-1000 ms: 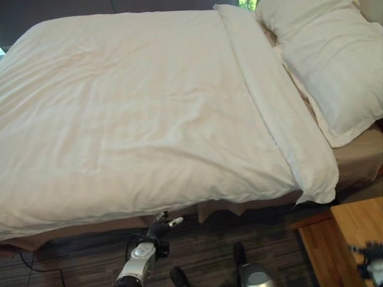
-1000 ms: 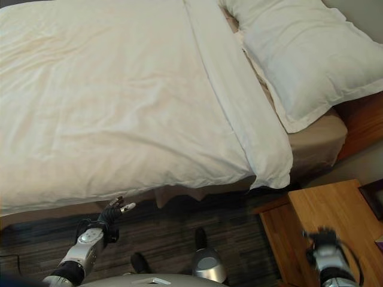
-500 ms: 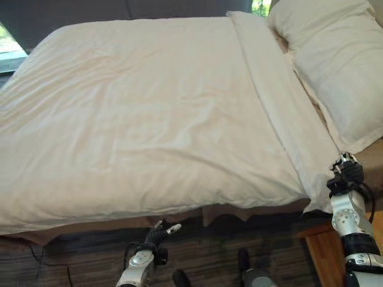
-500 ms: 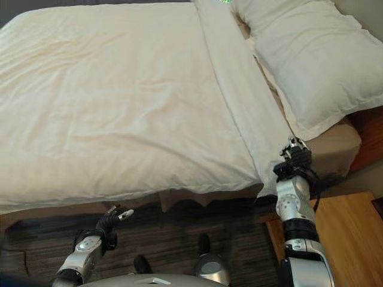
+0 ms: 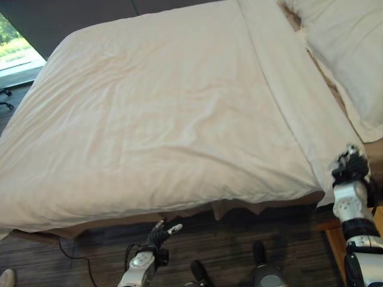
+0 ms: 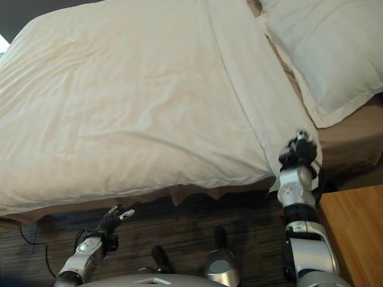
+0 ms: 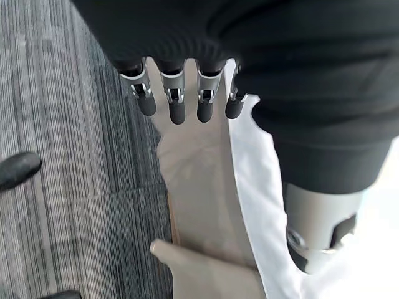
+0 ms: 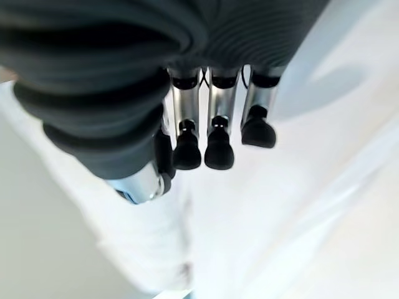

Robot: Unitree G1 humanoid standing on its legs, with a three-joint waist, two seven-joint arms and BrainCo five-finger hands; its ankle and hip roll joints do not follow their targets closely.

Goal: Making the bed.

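The setting is a bedroom, of a home or a hotel. A wide bed (image 5: 257, 206) fills most of the head views, covered by a white duvet (image 5: 161, 113) whose folded-back band runs down the right of the frame. A white pillow (image 6: 323, 54) lies at the upper right, over a tan fitted sheet (image 6: 350, 140). A tan bed skirt (image 6: 179, 192) shows under the duvet's near edge. Dark striped carpet (image 5: 90, 257) runs along the bottom of the frame. A wooden bedside table (image 6: 350, 227) stands at the lower right. Daylight from a window (image 5: 18, 51) shows at the upper left.
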